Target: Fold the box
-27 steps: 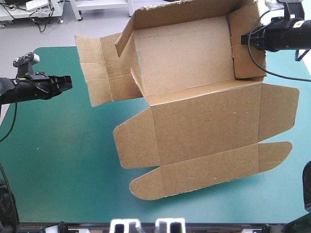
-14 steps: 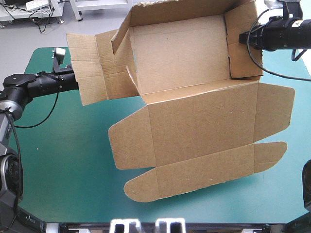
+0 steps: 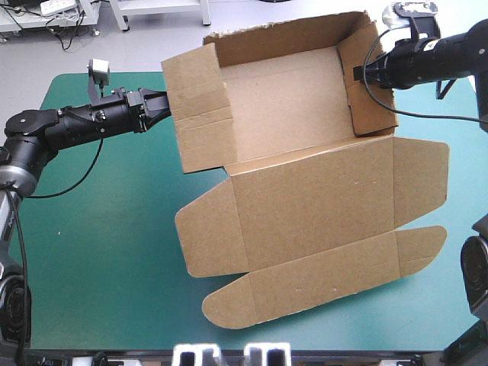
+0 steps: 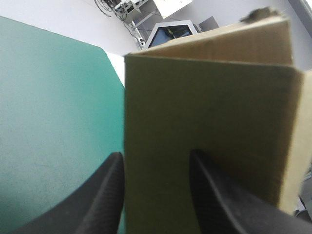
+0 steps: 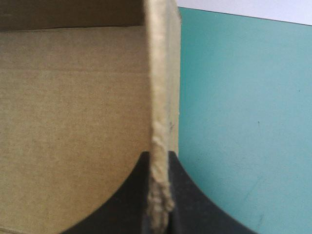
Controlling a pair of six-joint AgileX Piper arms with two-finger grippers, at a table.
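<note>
At the box [image 3: 305, 183] — right jaws clamp a side wall, left jaws stand apart.

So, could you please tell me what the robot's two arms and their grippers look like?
The left arm and the right arm are both black, built of rounded tube-like segments. The left gripper and the right gripper each have two broad black fingers shaped like curved fins, wide at the base and narrowing to the tip.
</note>
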